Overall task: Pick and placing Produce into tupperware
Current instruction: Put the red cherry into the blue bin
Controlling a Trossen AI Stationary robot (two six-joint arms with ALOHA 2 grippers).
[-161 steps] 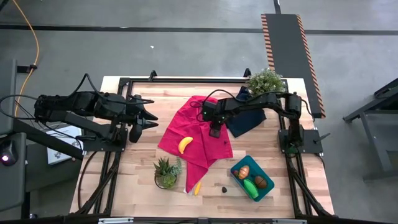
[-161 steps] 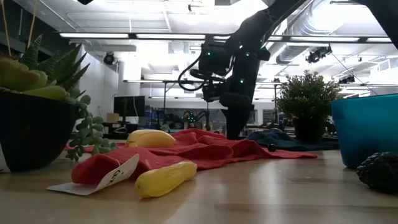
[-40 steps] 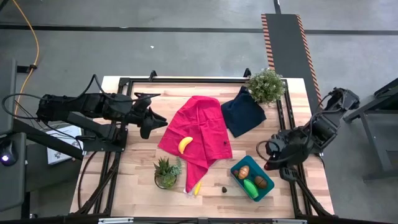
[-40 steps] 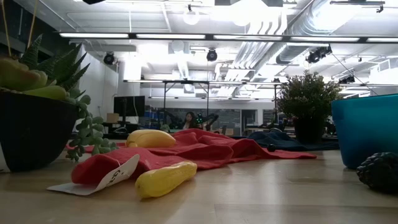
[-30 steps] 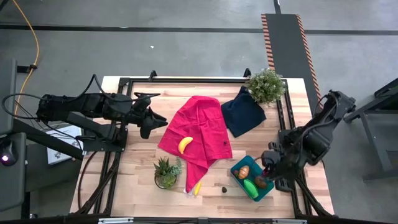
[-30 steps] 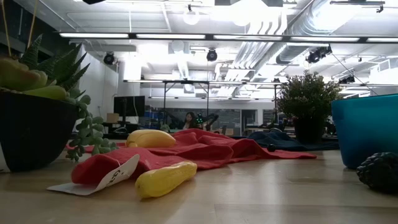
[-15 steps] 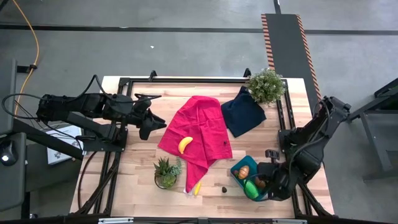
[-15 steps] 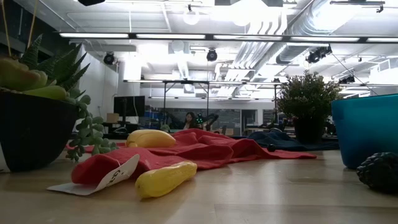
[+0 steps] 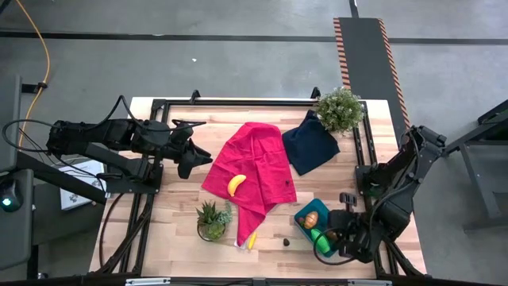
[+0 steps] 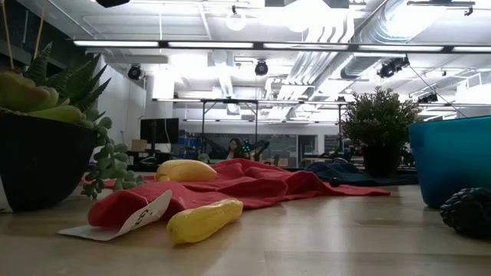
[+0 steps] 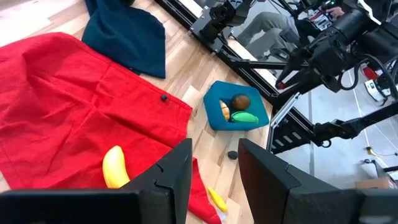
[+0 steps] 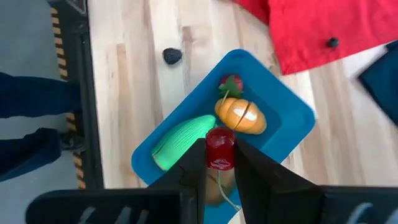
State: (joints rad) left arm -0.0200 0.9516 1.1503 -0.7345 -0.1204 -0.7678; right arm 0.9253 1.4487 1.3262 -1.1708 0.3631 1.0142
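Observation:
The teal tupperware (image 9: 305,210) stands near the table's near right corner. In it lie an orange piece (image 12: 241,116), a green piece (image 12: 183,142) and a brown piece (image 11: 240,101). My right gripper (image 12: 219,163) hangs just above the tub, shut on a small red piece (image 12: 219,148). One yellow banana (image 9: 236,184) lies on the red cloth (image 9: 258,155). Another banana (image 9: 252,240) lies on the wood at the cloth's near tip. My left gripper (image 9: 198,156) hovers at the table's left side, open, with nothing between its fingers (image 11: 214,168). My right gripper pinches the small red piece by its two sides (image 12: 219,157) between its two fingertips. The fingers come from above and point steeply down. The piece is lifted clear, over the inside of the tub.
A small dark lump (image 9: 286,239) lies on the wood left of the tub. A potted succulent (image 9: 212,220) stands near the front edge and a leafy plant (image 9: 339,109) at the far right. A navy cloth (image 9: 309,143) lies beside the red one.
My right gripper has swung toward the table's near edge and risen, tipping further down. It has come from the red cloth to just above the tub and has closed on the red piece.

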